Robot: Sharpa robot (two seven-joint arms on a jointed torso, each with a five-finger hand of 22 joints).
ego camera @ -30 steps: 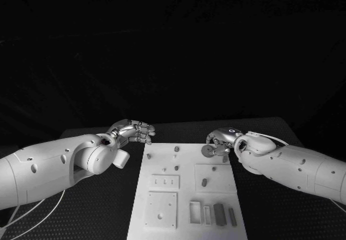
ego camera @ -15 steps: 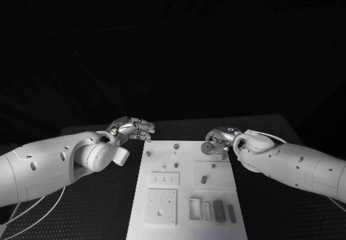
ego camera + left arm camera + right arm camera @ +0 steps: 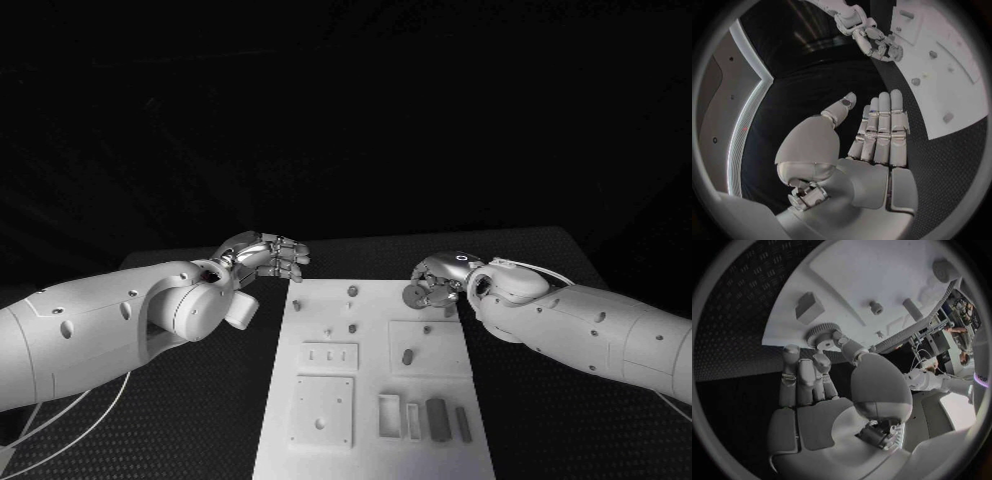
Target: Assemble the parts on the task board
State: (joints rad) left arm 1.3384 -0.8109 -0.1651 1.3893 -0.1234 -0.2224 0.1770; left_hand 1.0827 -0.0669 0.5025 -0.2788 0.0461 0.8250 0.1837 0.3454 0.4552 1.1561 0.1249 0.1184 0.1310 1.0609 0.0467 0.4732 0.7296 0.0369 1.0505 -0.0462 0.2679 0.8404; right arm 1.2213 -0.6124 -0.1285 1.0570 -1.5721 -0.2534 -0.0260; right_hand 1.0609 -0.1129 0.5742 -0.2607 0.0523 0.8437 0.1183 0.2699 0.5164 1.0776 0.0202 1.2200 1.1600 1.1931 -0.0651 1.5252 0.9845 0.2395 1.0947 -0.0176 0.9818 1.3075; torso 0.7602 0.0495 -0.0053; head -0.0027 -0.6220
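The white task board [image 3: 372, 380] lies lengthwise in the middle of the table. At its far right corner my right hand [image 3: 441, 277] is around a round toothed gear [image 3: 418, 294], thumb and fingers not yet closed on it. In the right wrist view the gear [image 3: 821, 334] sits at the thumb tip over the board's edge [image 3: 848, 285]. My left hand [image 3: 265, 254] hovers just off the board's far left corner, and its flat palm and straight fingers [image 3: 879, 130] hold nothing. Small pegs [image 3: 352, 291] stand in the board's far part.
Nearer me the board carries a slotted plate [image 3: 329, 357], a square plate [image 3: 323, 412] and several upright bars [image 3: 437, 420]. An oval peg [image 3: 407, 356] stands in the right middle. Black textured table [image 3: 534, 400] flanks the board on both sides.
The whole picture has shifted slightly. Both hands and the gear keep their places relative to the board.
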